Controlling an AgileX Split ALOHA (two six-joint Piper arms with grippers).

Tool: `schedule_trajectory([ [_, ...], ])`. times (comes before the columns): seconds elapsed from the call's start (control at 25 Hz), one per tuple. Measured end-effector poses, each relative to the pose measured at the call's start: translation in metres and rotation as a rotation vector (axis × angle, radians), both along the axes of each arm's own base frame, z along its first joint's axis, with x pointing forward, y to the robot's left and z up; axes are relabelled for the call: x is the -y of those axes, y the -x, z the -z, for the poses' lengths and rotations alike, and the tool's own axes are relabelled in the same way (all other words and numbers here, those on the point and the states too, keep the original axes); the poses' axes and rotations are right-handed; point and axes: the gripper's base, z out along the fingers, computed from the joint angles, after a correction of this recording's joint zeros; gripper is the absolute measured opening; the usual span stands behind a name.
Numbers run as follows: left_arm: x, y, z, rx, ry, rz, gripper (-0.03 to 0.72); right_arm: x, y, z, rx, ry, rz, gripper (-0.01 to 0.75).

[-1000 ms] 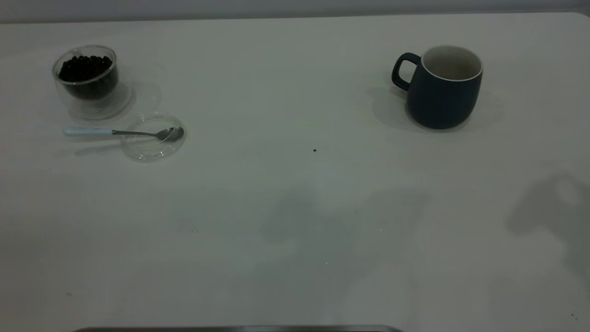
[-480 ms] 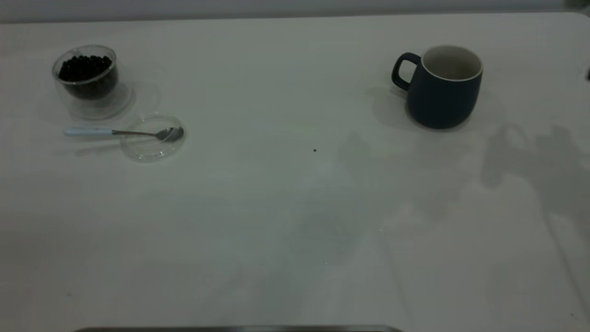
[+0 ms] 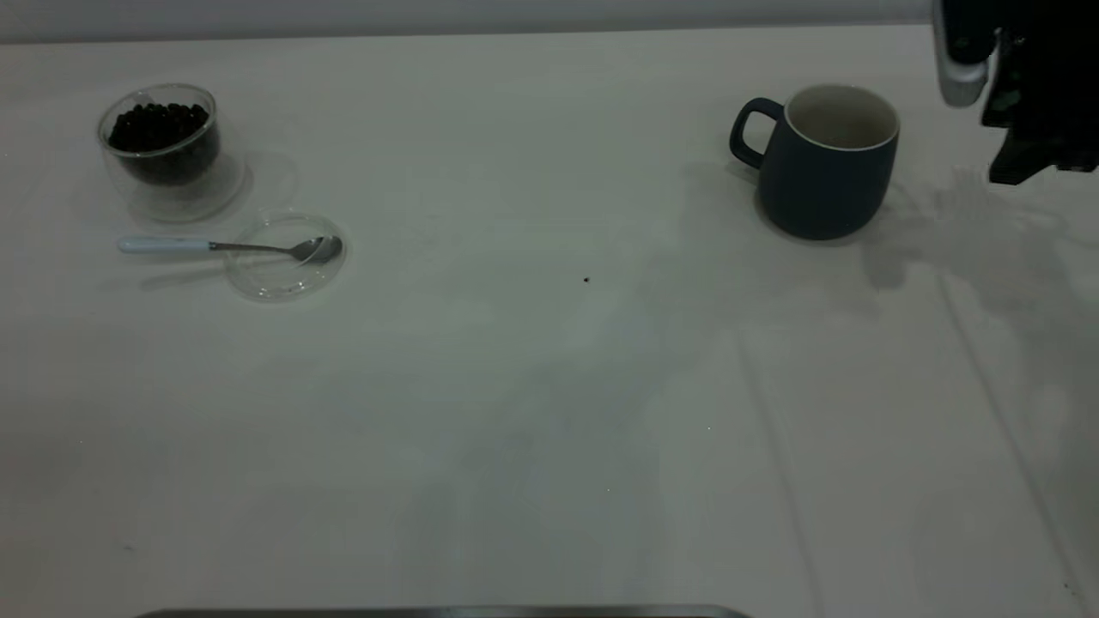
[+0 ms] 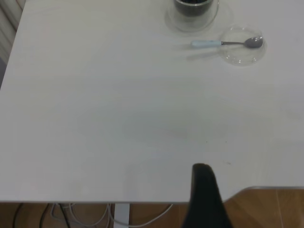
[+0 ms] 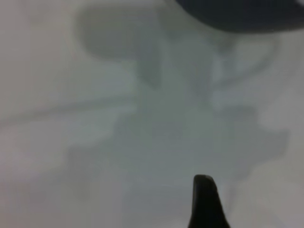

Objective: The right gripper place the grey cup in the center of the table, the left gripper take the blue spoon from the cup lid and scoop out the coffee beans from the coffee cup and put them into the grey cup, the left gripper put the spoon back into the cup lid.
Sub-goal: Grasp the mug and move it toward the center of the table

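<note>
The grey cup (image 3: pixel 828 163) stands upright and empty at the far right of the table (image 3: pixel 549 386), handle to the left. My right gripper (image 3: pixel 1026 159) hangs just right of it, apart from it; in the right wrist view its tip (image 5: pixel 204 185) is over bare table and the cup's dark base (image 5: pixel 237 12) lies ahead. The coffee cup (image 3: pixel 163 146) with coffee beans (image 3: pixel 159 127) stands far left. The blue spoon (image 3: pixel 172 245) rests with its bowl in the cup lid (image 3: pixel 283 270). My left gripper (image 4: pixel 203 173) is over the table's edge, far from spoon (image 4: pixel 209 43), lid (image 4: pixel 242 52) and coffee cup (image 4: pixel 192 9).
A tiny dark speck (image 3: pixel 586 279) lies near the table's middle. The right arm's shadow (image 3: pixel 987 240) falls beside the grey cup. Wooden floor (image 4: pixel 266 209) and cables (image 4: pixel 85 213) show past the table's edge in the left wrist view.
My right arm has come into the exterior view at the upper right, and its shadow has moved up toward the grey cup. Cup, spoon, lid and coffee cup have not moved.
</note>
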Motion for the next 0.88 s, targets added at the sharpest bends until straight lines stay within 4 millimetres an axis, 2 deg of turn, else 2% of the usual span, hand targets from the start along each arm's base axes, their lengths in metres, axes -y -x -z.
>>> schedule_trajectory([
  [0.2, 0.0, 0.0, 0.0, 0.0, 0.0, 0.0, 0.592, -0.012, -0.018, 0.015, 0.013, 0.019, -0.08, 0.462],
  [0.44, 0.0, 0.0, 0.0, 0.0, 0.0, 0.0, 0.592, -0.044, -0.028, 0.031, 0.024, 0.044, -0.215, 0.462],
  [0.68, 0.0, 0.0, 0.0, 0.0, 0.0, 0.0, 0.592, -0.074, -0.025, 0.034, 0.03, 0.031, -0.269, 0.462],
  [0.88, 0.0, 0.0, 0.0, 0.0, 0.0, 0.0, 0.592, -0.111, -0.015, 0.034, 0.002, -0.036, -0.256, 0.462],
])
